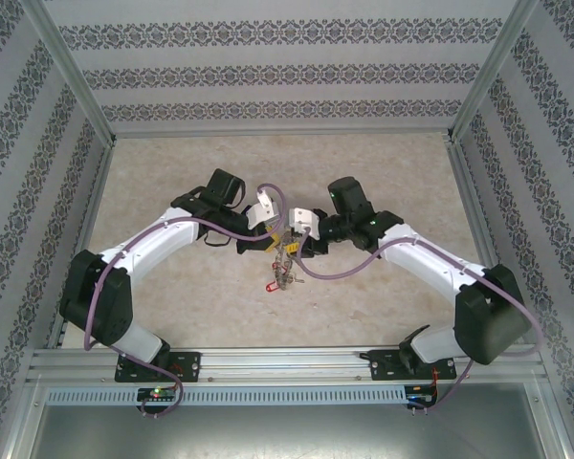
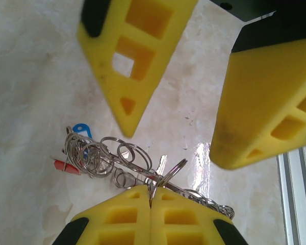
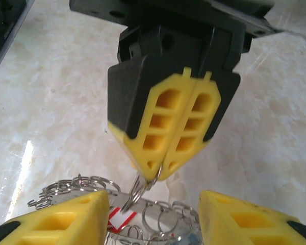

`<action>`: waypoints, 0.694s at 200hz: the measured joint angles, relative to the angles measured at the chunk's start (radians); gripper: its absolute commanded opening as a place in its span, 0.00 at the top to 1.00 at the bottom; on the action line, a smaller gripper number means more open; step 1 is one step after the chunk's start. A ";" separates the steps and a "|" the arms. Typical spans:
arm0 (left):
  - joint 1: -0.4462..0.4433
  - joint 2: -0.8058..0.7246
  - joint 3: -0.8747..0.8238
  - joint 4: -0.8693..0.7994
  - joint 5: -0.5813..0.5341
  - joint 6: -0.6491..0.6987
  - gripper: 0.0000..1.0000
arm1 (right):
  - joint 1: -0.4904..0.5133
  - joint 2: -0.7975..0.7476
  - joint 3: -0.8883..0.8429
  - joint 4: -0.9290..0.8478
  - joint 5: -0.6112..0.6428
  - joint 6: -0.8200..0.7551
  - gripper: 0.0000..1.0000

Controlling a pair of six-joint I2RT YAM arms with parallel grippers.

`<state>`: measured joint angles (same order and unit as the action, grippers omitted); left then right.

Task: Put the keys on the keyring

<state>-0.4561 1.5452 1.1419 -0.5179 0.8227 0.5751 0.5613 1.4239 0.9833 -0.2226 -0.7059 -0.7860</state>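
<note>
Left end effector (image 2: pixel 150 201) — yellow wedges pinching thin wire keyring (image 2: pixel 166 178).

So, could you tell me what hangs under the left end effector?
A silver ring pinched at its tips, looped rings and a red tag below; the pinched part is hidden.

left pincer (image 1: pixel 272 233) close to right pincer (image 1: pixel 303 240), keyring (image 1: pixel 284 262) with red tag (image 1: pixel 271 285) between them

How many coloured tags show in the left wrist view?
2: a blue tag at the upper left of the bunch of rings, and a red tag below it at the bunch's left edge. More may be hidden under the rings.
</note>
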 measured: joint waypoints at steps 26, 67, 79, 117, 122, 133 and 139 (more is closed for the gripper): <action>0.002 0.001 0.003 -0.007 -0.013 -0.004 1.00 | 0.004 0.059 0.066 -0.091 -0.013 -0.004 0.54; 0.020 0.002 -0.002 -0.011 -0.055 -0.021 1.00 | -0.001 0.111 0.089 -0.132 -0.022 0.037 0.61; 0.020 0.003 -0.003 -0.011 -0.066 -0.029 1.00 | -0.001 0.116 0.089 -0.133 -0.027 0.060 0.58; 0.021 0.003 -0.003 -0.006 -0.071 -0.066 1.00 | -0.010 0.126 0.082 -0.105 -0.095 0.173 0.55; 0.021 0.003 -0.003 -0.003 -0.066 -0.072 1.00 | -0.013 0.125 0.072 -0.084 -0.102 0.195 0.54; 0.022 0.003 -0.003 0.008 -0.051 -0.089 1.00 | -0.023 0.116 0.028 -0.020 -0.111 0.250 0.53; 0.024 0.003 -0.003 0.013 -0.041 -0.097 1.00 | -0.027 0.107 -0.005 0.016 -0.111 0.275 0.53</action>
<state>-0.4316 1.5478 1.1389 -0.5049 0.7815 0.4778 0.5346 1.5311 0.9779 -0.2066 -0.8173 -0.5106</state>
